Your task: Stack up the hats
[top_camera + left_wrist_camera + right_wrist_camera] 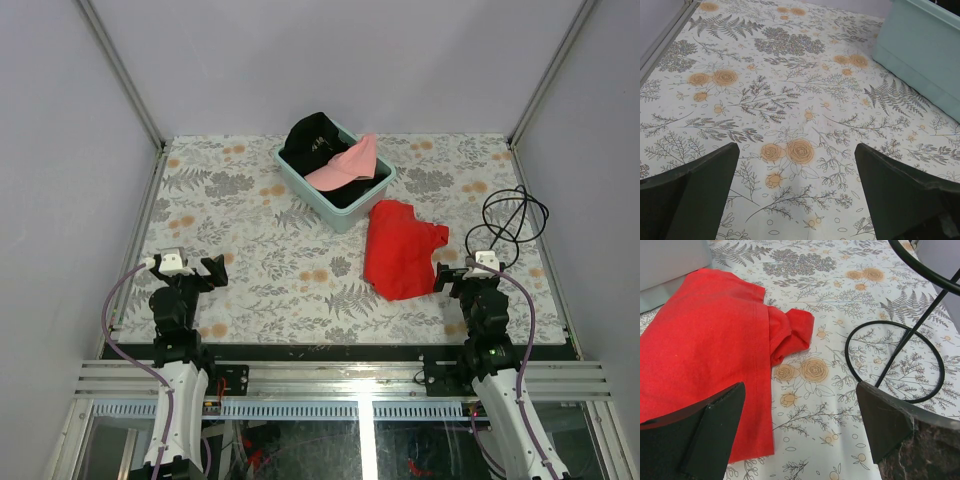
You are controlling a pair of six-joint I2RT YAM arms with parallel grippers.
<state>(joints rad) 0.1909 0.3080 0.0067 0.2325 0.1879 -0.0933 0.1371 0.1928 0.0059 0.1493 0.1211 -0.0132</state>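
Top external view: the left claw (pixel 191 266) hangs over the flowered counter (pixel 260 250), well to the near left of the mint-green tub (pixel 322 200). Its fingers are spread wide apart with nothing between them. The left wrist view agrees: both dark fingers (pixel 695 195) frame bare printed counter (pixel 790 90), and a wall of the tub (pixel 920 55) fills the upper right corner.

The tub sits toward the far middle of the counter, turned at an angle. A black cap (pixel 315 140) rests at the tub's far left end, rising above the rim. A pink cap (pixel 345 168) lies just right of it, tilted, with its far end sticking up over the tub's right rim. More dark fabric shows inside the tub under the pink cap; whether that is another cap I cannot tell.

A red cloth (pixel 400 250) lies crumpled on the counter just near-right of the tub. The right claw (pixel 468 272) hovers right of that cloth, well away from the tub, fingers likewise wide apart and empty. A looped black cable (pixel 515 215) lies beyond it. In the right wrist view the red cloth (pixel 705 350) reaches under the left finger (pixel 700 435), and the cable (pixel 900 360) curls near the right one.
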